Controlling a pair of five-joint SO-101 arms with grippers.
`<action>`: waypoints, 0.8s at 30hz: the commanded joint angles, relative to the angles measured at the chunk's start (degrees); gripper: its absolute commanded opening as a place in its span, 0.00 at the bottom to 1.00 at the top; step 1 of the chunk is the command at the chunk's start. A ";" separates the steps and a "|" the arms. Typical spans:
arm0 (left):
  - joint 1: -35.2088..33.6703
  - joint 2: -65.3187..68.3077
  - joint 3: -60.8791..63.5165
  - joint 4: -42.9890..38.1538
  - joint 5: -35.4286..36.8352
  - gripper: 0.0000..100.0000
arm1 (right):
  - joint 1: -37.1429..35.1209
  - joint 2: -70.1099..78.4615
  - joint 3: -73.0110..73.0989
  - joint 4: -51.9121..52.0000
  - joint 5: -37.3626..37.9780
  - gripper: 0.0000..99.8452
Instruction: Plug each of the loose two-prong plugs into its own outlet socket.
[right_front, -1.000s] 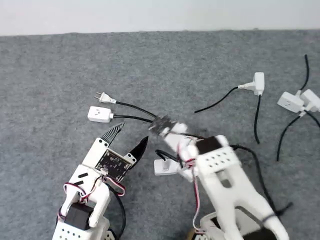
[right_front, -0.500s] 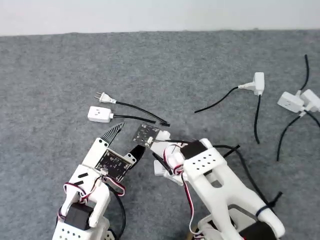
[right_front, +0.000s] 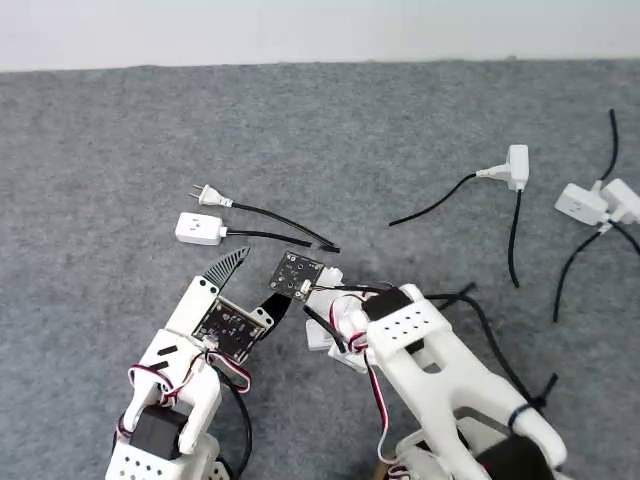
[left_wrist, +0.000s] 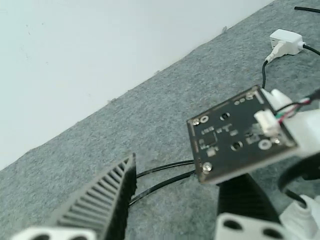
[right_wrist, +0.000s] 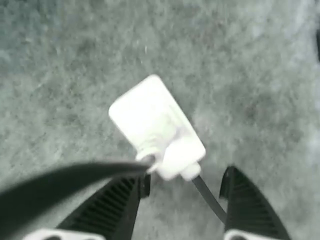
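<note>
Plug (right_wrist: 152, 122), white: seeming light, rigid, slick, trailing a limp cord (right_wrist: 207, 197); right claw (right_wrist: 186, 179) gaping beside it; gripping across flat sides looking best.

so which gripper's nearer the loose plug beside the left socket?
Left. The left gripper hangs open, high up and short of the loose plug; the right gripper is farther off, around a white connector.
</note>
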 joint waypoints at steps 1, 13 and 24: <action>0.35 -0.18 -0.66 -1.41 -0.70 0.25 | 1.27 6.64 -5.45 1.89 1.58 0.23; 0.35 -0.18 -0.66 -1.41 -0.70 0.25 | 0.84 14.02 -10.55 2.07 6.77 0.02; 0.35 -0.18 -0.66 -1.41 -0.70 0.25 | 0.04 14.11 -8.62 1.71 12.66 0.01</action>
